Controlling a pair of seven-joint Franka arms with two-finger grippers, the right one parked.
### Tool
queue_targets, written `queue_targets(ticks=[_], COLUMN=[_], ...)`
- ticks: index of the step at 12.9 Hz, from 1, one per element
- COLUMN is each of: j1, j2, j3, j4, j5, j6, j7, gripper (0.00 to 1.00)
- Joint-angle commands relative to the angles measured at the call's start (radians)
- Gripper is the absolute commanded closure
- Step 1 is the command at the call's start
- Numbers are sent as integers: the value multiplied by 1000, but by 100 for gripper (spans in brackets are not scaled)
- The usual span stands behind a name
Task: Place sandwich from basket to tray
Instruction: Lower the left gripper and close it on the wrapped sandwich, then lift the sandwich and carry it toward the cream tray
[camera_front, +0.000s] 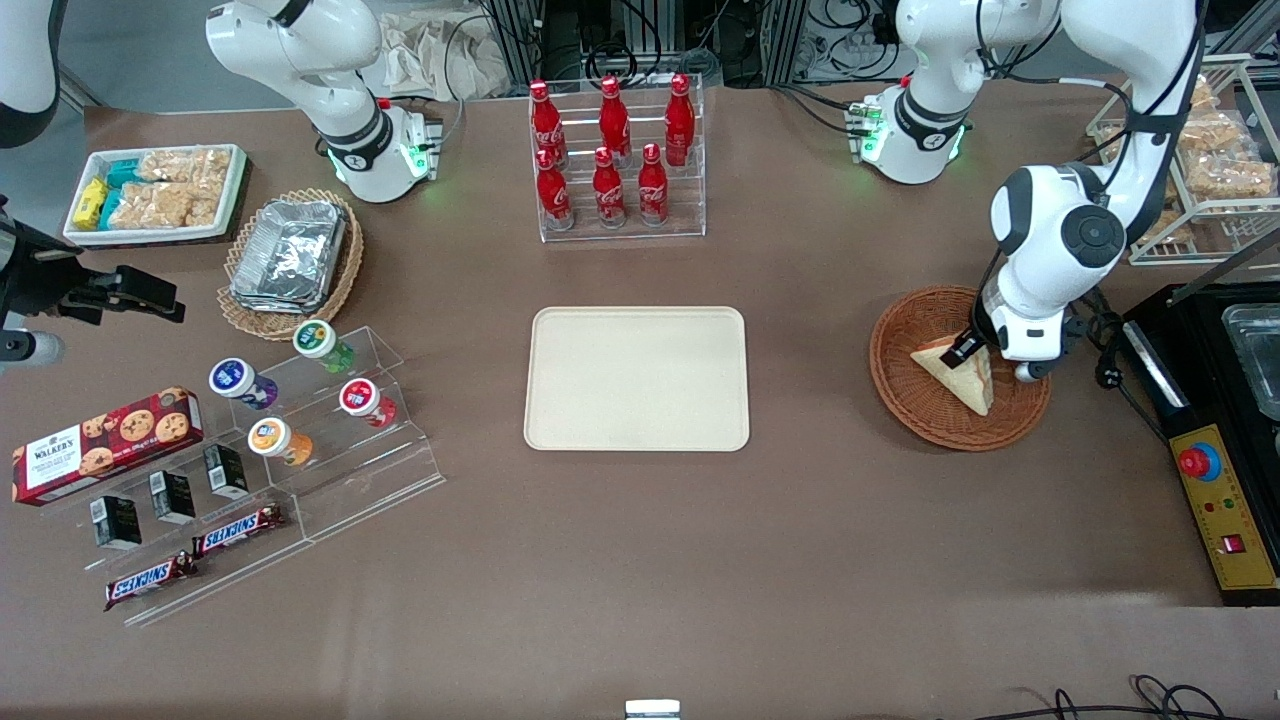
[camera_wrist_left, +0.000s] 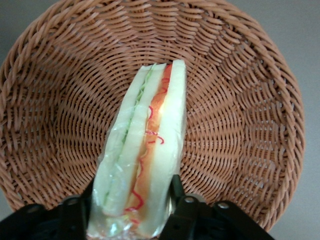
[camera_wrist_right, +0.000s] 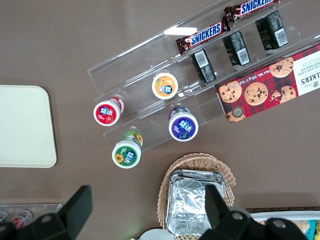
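The sandwich, a wrapped pale wedge with red and green filling, is in the reddish-brown wicker basket toward the working arm's end of the table. My left gripper is down in the basket, with its fingers pressed on both bread faces of the sandwich. In the left wrist view the sandwich stands on edge between the black fingers, its cut edge facing the camera, with the basket all around it and the gripper shut on it. The cream tray lies bare at mid-table.
A clear rack of red cola bottles stands farther from the front camera than the tray. A black machine with a yellow panel sits close beside the basket. Clear steps with yoghurt cups, a foil-tray basket and a cookie box lie toward the parked arm's end.
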Motion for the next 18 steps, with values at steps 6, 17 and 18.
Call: queue_targets(ticks=[6,17,18], j1=[-10,-19,-20], j2=[-97,-48,-16], j3=[-18,-384,-432], j4=[158,682,682], j5=[15,-2,4], j6=[-287,-756,-721], j7=[111,169,106], gripper=[100,100,100])
